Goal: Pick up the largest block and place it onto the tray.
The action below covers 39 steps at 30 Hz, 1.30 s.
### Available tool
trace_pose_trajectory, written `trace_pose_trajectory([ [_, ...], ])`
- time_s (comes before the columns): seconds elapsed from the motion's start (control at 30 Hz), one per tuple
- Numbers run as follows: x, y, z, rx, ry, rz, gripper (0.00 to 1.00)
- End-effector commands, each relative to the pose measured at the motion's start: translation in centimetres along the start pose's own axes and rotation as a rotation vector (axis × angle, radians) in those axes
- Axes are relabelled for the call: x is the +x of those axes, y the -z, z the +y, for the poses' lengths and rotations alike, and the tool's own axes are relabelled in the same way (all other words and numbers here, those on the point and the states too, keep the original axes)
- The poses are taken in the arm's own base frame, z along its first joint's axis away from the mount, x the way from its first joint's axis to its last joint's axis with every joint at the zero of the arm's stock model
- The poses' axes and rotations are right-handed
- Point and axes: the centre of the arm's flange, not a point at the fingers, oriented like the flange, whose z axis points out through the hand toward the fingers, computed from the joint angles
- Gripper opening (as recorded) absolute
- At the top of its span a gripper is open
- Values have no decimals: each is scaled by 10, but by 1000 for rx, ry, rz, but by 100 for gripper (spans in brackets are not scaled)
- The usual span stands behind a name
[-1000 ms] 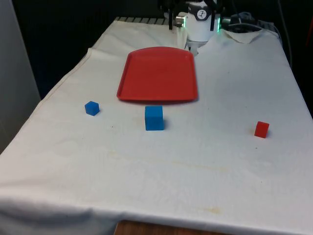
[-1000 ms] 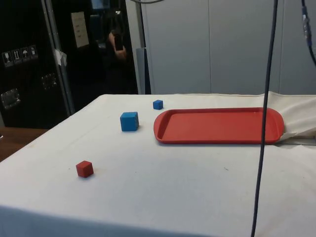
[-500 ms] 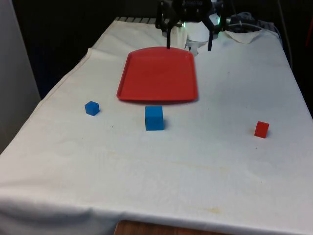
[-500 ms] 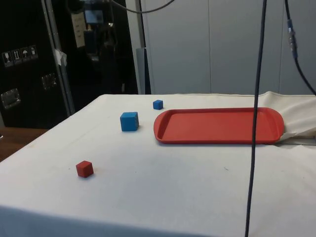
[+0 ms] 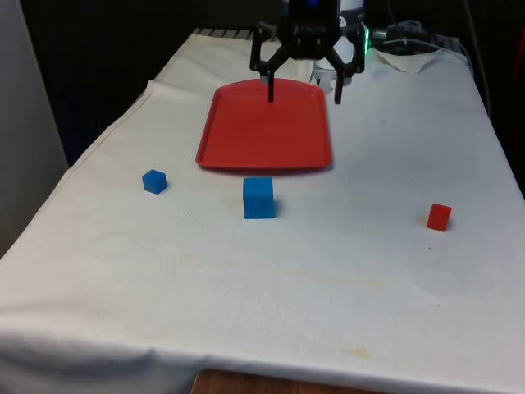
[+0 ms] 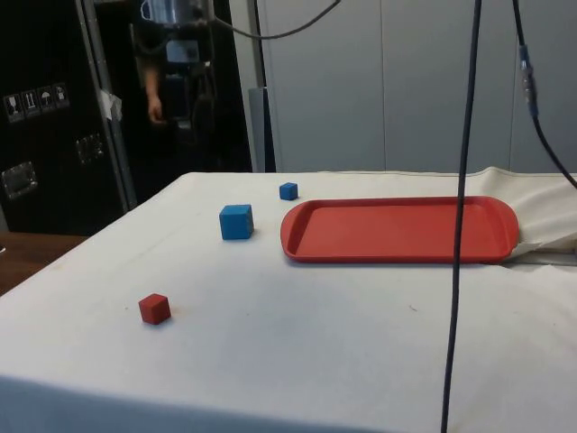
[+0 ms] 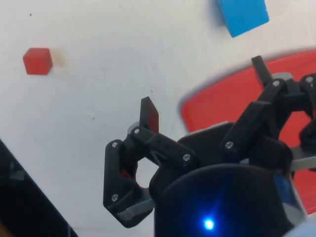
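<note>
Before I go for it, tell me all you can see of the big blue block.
The big blue block is a plain, solid-coloured cube, matte, larger than the small blue block and the red block. It sits flat and upright on the white cloth, just off the red tray's near edge, not touching it. Nothing rests on it; the gripper hangs open above the tray.

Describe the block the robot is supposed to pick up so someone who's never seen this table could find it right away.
Start at the red tray on the white cloth. Just off its near short edge stands the large blue block. The small blue block and the red block lie farther out to either side, both clearly smaller.
</note>
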Motion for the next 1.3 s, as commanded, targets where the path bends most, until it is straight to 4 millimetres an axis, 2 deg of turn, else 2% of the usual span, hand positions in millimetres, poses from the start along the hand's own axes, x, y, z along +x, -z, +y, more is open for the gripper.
trace_pose_trajectory([
  [0.0,0,-4,2,3,14,11,100],
  [0.4,-6,-26,21,-4,57,5,100],
  [0.67,-13,-52,45,16,74,2,100],
  [0.7,-13,-49,42,12,72,-5,100],
  [0.93,-13,-74,54,24,73,-6,100],
  [1.0,-14,-74,53,20,72,-10,100],
  [1.27,-11,-98,58,25,70,-22,100],
])
